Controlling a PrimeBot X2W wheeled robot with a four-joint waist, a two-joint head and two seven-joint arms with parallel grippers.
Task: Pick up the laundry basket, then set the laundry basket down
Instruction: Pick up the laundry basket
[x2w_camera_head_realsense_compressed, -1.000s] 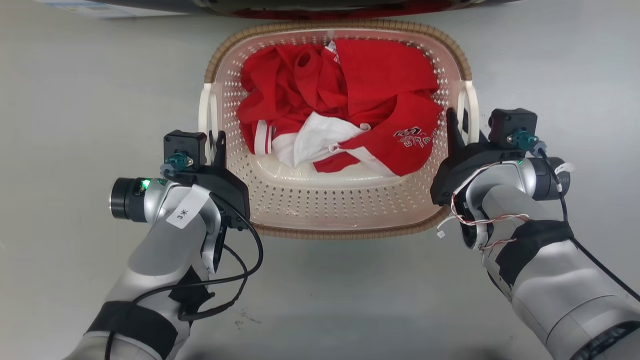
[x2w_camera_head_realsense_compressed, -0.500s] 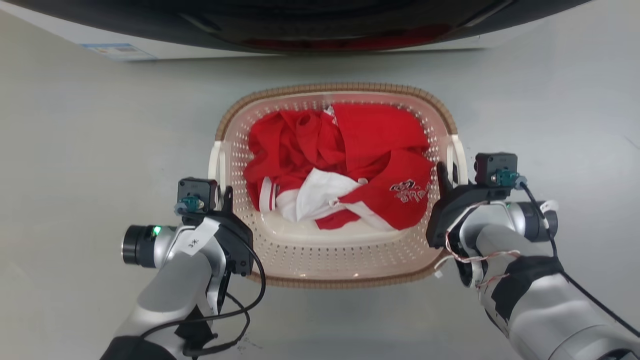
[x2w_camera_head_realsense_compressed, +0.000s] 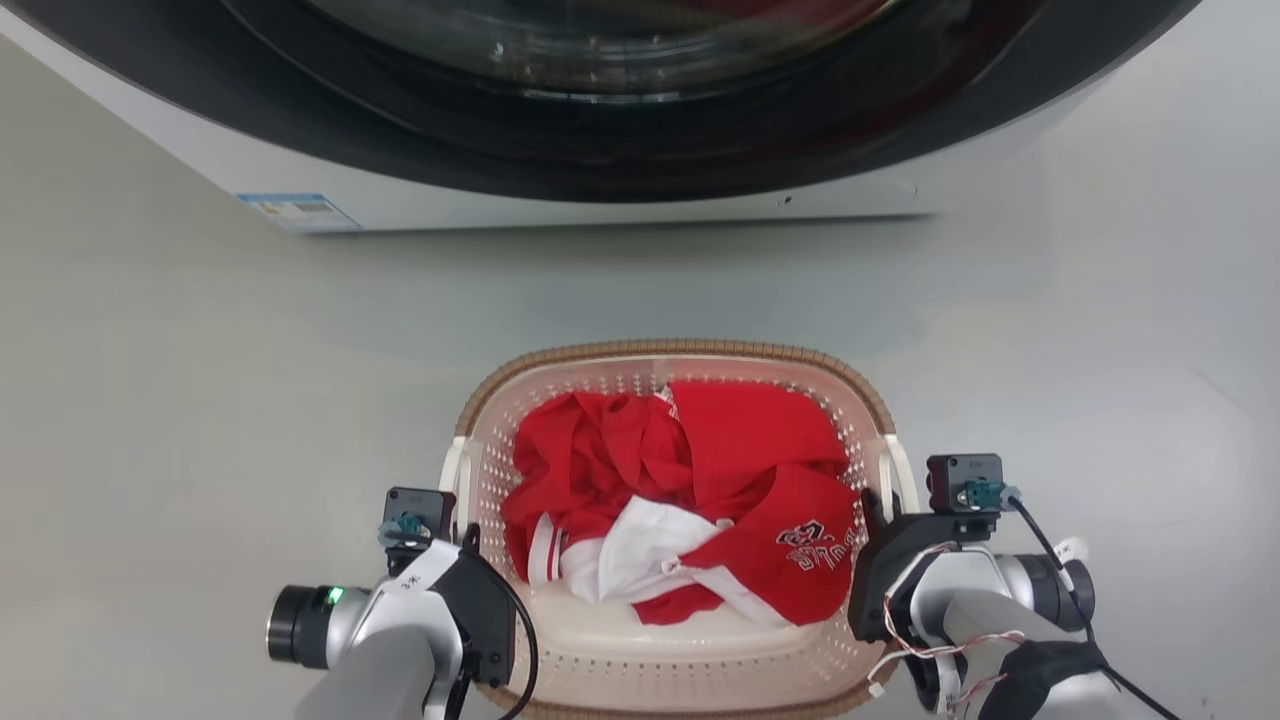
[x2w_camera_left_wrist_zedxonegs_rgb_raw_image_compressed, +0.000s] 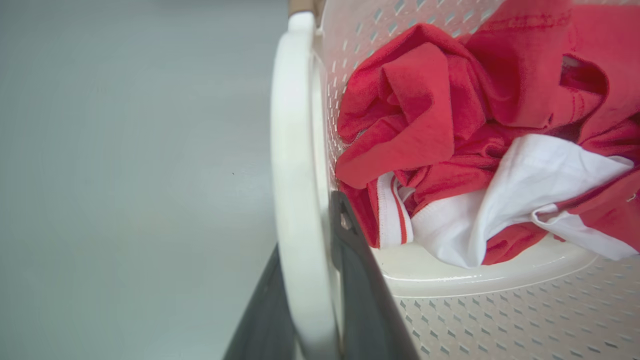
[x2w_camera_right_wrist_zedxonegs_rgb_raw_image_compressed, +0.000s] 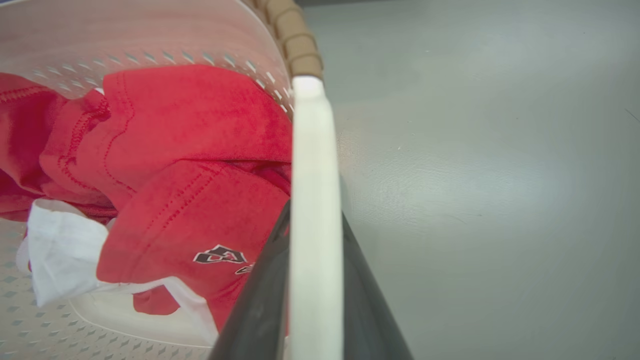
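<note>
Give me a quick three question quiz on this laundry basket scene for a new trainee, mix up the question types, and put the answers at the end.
1. True or false: the left gripper clamps the left handle of the laundry basket, and the right gripper clamps the right handle.
2. What lies in the basket? A: blue towels. B: red and white clothing. C: shoes.
3. Fill in: in the head view, beyond the basket stands a ____.

Key: 1 true. 2 B. 3 washing machine.
</note>
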